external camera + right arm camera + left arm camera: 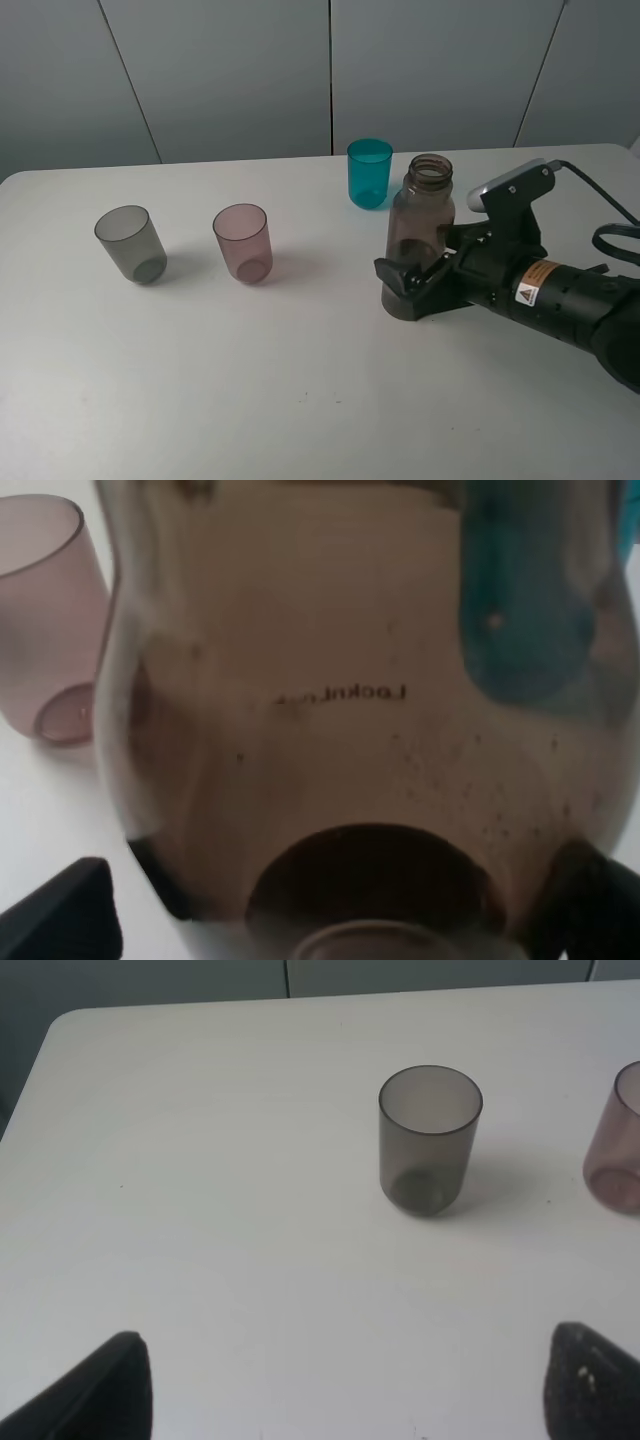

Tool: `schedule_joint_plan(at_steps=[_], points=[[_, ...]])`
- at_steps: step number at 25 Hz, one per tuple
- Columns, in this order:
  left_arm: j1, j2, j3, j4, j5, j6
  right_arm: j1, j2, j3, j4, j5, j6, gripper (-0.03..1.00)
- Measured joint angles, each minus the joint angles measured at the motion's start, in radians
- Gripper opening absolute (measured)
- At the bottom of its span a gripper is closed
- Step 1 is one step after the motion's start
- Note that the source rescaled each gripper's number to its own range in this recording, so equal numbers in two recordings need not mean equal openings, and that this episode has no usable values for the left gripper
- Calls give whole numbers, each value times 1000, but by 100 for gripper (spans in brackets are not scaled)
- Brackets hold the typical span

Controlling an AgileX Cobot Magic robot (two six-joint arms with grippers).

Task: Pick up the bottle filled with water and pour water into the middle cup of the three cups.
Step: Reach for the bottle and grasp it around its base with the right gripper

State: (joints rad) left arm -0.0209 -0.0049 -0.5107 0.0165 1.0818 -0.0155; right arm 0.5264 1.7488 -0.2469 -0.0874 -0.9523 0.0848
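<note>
Bottle (420,235) stands upright on the desk (250,400), right of centre, just in front of the teal cup (370,173). Its long axis is vertical, the neck is open with no cap, and it sits already between the right hand's (418,278) fingers. That hand comes in low from the right, level with the base, spread wide with one finger on each side. No squeeze is evident and the bottle is not lifted.

Next step, likely: close on the lower body, lift, then carry left.

Middle cup (242,243), the pink one, is well apart to the bottle's left, with the grey cup (131,243) further left.

Left hand (340,1390) is also spread wide and holds nothing. It sits nearer the grey cup, so the right arm owns this grasp.

Bottle looks smoky brown, translucent and smooth-walled, with the body broader than the threaded neck. Water level is hard to read. A low grip on a tall body risks tipping once it is lifted.
</note>
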Motion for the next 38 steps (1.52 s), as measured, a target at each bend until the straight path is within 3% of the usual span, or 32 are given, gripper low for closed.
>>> schedule_joint_plan(at_steps=[5, 23, 38], points=[[0, 0, 0, 0, 0, 0, 0, 8, -13, -2, -13, 0, 88], [0, 0, 0, 0, 0, 0, 0, 170, -21, -2, -234, 0, 88], [0, 0, 0, 0, 0, 0, 0, 196, -56, -4, -249, -6, 88]])
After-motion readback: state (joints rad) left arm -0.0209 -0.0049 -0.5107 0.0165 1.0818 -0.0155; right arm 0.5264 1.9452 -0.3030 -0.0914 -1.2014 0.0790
